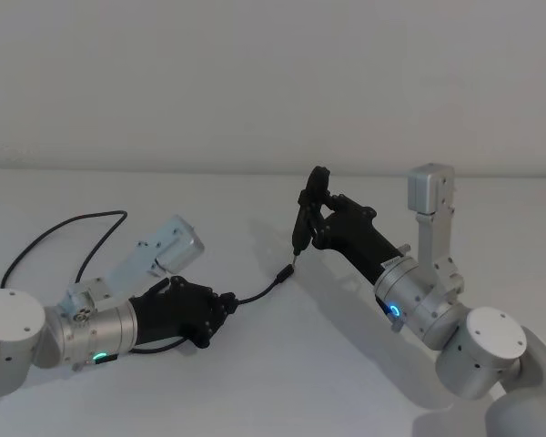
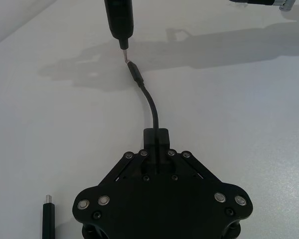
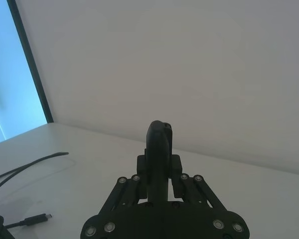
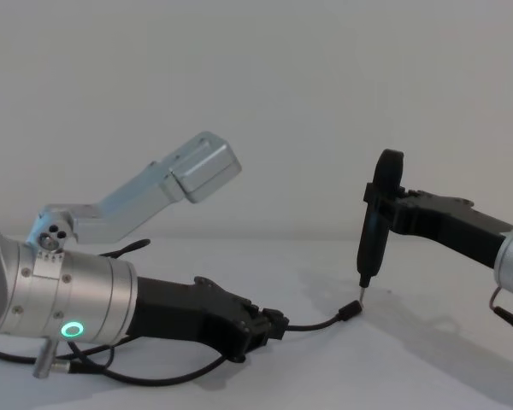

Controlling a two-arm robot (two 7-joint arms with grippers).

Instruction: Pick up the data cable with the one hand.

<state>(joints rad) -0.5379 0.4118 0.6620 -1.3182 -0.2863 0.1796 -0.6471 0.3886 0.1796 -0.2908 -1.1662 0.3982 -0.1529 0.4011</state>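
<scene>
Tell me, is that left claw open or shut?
Shut: the left claw pinches the data cable, whose plug sticks out in front.

Head view: high, angled down on the white surface (image 1: 255, 364), both arms entering from the lower corners. Chest view: low and near-level, side-on across the same surface, arms large at both edges. Left wrist view: close behind its own jaws, looking down along the cable (image 2: 150, 102). Right wrist view: close, facing the wall. Head and chest share the cable tip mid-frame.

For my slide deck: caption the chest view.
Left gripper holds the data cable; right gripper's tool hovers over its plug.
</scene>
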